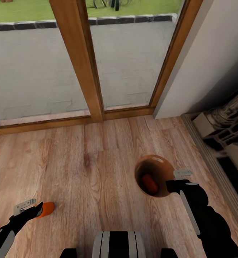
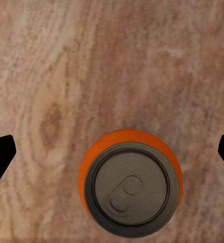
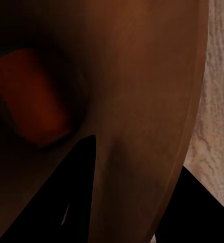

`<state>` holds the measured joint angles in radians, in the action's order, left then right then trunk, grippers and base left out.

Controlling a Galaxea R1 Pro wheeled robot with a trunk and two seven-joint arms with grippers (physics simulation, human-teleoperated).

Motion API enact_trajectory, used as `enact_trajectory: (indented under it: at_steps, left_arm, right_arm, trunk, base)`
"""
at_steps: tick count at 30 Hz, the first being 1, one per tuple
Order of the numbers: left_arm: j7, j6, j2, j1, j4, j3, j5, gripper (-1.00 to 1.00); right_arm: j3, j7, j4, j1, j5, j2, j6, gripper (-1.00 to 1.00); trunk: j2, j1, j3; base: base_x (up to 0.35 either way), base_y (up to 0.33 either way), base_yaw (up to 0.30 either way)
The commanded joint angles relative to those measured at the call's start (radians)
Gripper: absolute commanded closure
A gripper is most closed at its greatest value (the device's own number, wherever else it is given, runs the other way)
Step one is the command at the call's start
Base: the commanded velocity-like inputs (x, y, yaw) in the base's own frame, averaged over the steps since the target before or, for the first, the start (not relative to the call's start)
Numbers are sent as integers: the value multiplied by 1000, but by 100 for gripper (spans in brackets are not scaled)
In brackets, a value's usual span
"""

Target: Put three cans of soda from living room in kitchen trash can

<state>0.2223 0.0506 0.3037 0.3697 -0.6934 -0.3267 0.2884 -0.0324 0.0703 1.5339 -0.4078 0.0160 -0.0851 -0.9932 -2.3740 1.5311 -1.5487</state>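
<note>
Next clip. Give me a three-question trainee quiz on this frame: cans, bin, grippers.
1. True or false: an orange can lies inside the bin.
2. What sits between the left gripper's open fingers? A) blue can B) orange can C) nothing
3. Which gripper grips the bin's rim?

Key:
1. True; it lies on its side at the bottom.
2. B; this can stands upright on the floor, not yet gripped.
3. The right gripper, one finger inside the rim, one outside.

Bright daylight through glass doors [image 1: 79, 53], soft render blur, dim bin interior [image 3: 132, 101]
</note>
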Motion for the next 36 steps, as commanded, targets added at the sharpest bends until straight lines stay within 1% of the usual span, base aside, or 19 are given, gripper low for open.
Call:
enact_trajectory:
  at_steps: [1,18,24,29,33,36]
  left_arm:
    - [0,0,0,0,0,0,0,-100]
    - [-1,0,0,0,0,0,0,-100]
    - [0,0,0,0,0,0,0,-100]
    - [-1,0,0,0,0,0,0,-100]
    - [-1,0,0,0,0,0,0,-100]
    - [-1,0,0,0,0,0,0,-100]
  right_arm:
    - [0,0,0,0,-11,0,0,100]
    - [2,1,2,-4,-8,-1,1,100]
    - [4,3,2,-7,-7,-5,1,100]
    - [5,3,2,-24,-7,-7,1,100]
    - [5,3,2,-57,-7,-7,1,100]
    - [5,3,2,-70,-7,-7,1,100]
  trunk:
    - [0,0,0]
    - [0,0,0]
    - [0,0,0]
    - [0,0,0]
    - [0,0,0]
    - [0,0,0]
  base:
    - [0,0,0]
    - [0,0,0]
    - [0,0,0]
    - [0,0,0]
    - [0,0,0]
    - [0,0,0]
